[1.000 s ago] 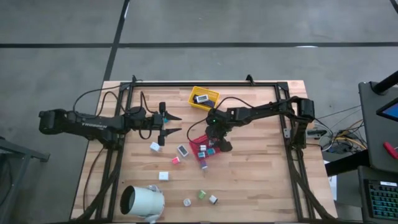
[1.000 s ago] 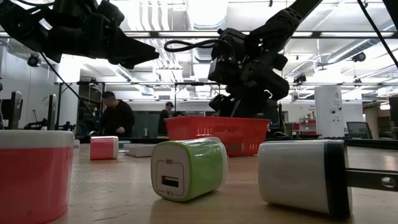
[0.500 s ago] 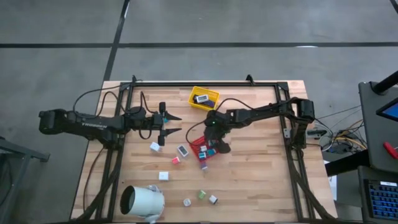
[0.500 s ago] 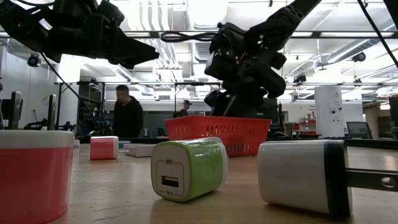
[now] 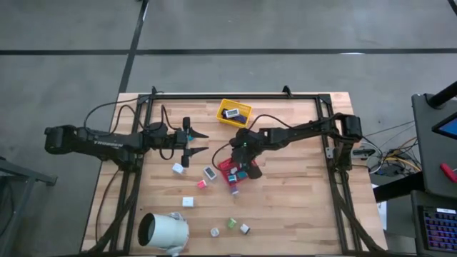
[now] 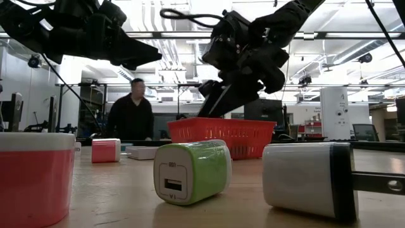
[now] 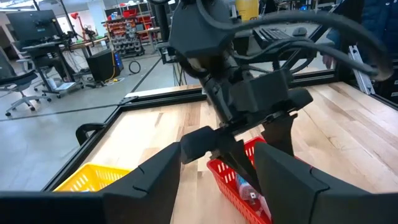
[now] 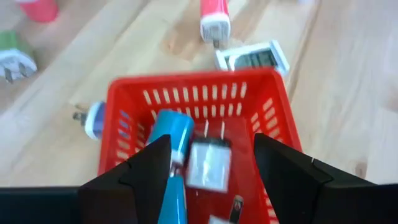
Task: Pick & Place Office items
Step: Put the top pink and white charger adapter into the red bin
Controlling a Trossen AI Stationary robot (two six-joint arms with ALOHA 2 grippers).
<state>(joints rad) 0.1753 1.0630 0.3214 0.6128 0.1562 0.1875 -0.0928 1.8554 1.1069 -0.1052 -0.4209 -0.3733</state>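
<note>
A: Right gripper (image 8: 211, 163) is hanging over the red tray (image 8: 124, 93), fingers apart, gripping nothing. A white piece (image 8: 209, 163) is sitting in the tray between them, blue piece (image 8: 171, 134) beside it.

B: Reads as a pick-up starting. Next?

A: Staying over the red tray. Left gripper (image 5: 201, 142) is waiting half open, empty.

Grey concrete floor (image 5: 300, 25) with dark lines, bright ceiling lights (image 6: 209, 9), storage shelves (image 7: 127, 12), black office chair (image 7: 22, 81).
</note>
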